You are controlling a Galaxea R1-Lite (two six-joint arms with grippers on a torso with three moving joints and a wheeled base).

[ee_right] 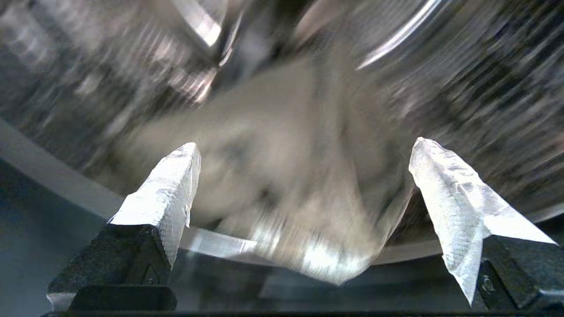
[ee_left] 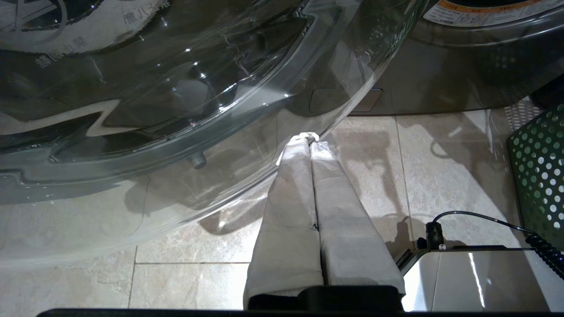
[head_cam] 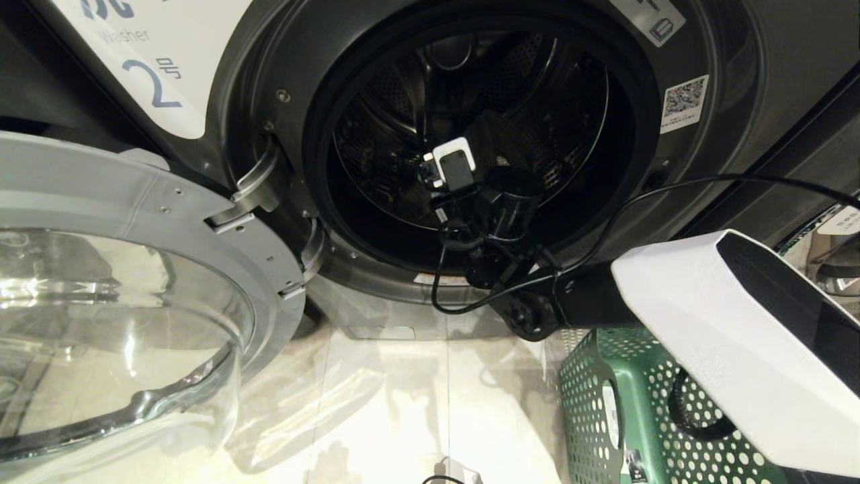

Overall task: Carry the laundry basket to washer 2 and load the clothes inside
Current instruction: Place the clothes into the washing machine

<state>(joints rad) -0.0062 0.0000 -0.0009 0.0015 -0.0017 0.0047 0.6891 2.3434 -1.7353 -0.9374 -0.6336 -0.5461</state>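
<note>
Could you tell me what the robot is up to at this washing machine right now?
The robot faces washer 2, whose glass door hangs open on its left. Its right arm reaches into the drum, and the right gripper is open with a pale, blurred garment lying just beyond its fingers. The green laundry basket sits on the floor under that arm. The left gripper is shut and parked low beside the door.

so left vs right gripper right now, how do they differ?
Left gripper is shut and empty, low by the open glass door; right gripper is wide open, reached into the drum over a pale garment. Both have pale padded fingers.
</note>
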